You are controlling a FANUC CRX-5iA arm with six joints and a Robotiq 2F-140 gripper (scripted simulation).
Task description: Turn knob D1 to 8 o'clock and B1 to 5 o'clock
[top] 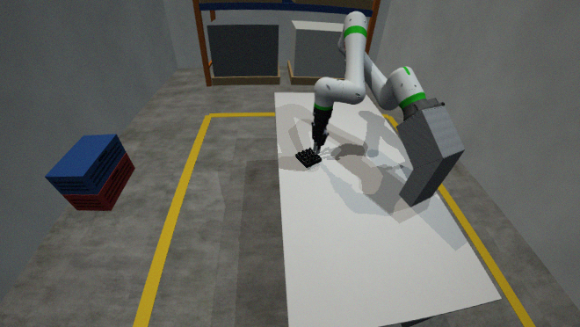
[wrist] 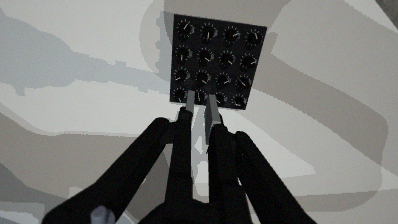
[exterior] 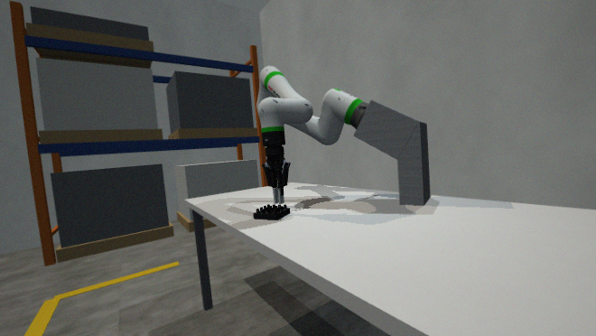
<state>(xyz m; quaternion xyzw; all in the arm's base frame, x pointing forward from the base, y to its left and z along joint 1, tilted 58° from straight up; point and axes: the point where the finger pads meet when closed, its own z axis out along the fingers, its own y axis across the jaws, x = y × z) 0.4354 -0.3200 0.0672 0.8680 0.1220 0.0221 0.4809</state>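
The black knob box (top: pixel 308 158) (exterior: pixel 271 213) (wrist: pixel 218 45) stands on the table, with four rows of four knobs and white pointer lines. In the wrist view small pale prints seem to lie right of the knobs, which puts the front at the right; the socket is not visible. By that reading B1 (wrist: pixel 200 96) is in the bottom line, seen between the fingertips, and D1 (wrist: pixel 239 101) is at the bottom right corner. Their exact hours are too small to tell. My gripper (top: pixel 316 151) (exterior: pixel 278 201) (wrist: pixel 199 102) is slightly open and empty, pointing down just above the box's near edge.
The white table (top: pixel 351 255) (exterior: pixel 451 253) carries the box near its left edge in the top view. The arm's grey pedestal (top: pixel 428 158) (exterior: pixel 413 163) stands at the right. Neighbouring knobs stand close around the fingertips. Shadows of the arm cross the table.
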